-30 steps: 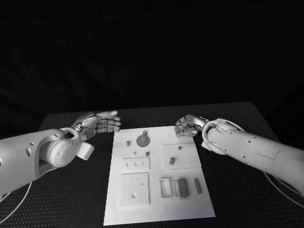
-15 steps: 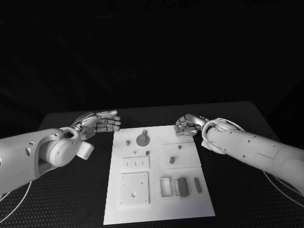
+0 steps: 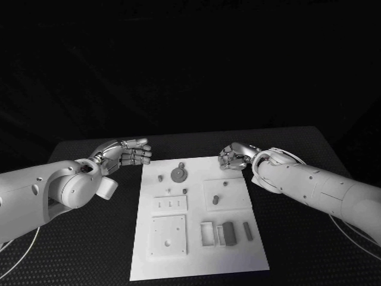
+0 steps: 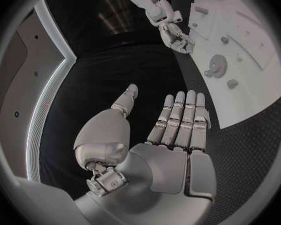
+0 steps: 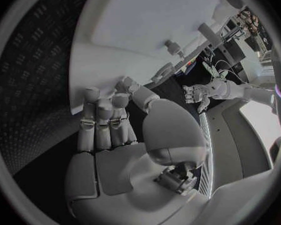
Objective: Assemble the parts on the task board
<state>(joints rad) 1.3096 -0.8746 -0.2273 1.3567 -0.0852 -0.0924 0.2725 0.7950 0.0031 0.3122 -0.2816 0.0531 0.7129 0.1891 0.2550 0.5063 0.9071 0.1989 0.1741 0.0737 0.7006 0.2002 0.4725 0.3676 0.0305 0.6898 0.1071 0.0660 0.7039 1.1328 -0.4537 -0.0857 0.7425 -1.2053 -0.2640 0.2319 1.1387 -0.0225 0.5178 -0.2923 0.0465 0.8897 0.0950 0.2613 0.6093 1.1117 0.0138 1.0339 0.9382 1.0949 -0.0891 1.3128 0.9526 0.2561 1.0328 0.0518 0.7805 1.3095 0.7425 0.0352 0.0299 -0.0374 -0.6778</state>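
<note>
Your left hand [image 3: 126,154] and right hand [image 3: 235,157] are apart, empty, the left hovering with fingers [image 4: 181,116] straight and close together, the right down at the board with fingers curled, both arms reaching forward.

Arms: smooth white shells, rounded housings, small dark screw points | left hand [image 3: 124,154]: silver, segmented fingers, domed metallic thumb base | right hand [image 3: 235,157]: same silver finish | cables: thin pale loops beneath both forearms

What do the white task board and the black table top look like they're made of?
The white task board looks like rigid matt plastic, perhaps printed: flat, even white, with crisp recessed pockets and no glare. The black table top looks like a textured mat or woven fabric, judging by its fine dotted grain; which one I cannot tell.
</note>
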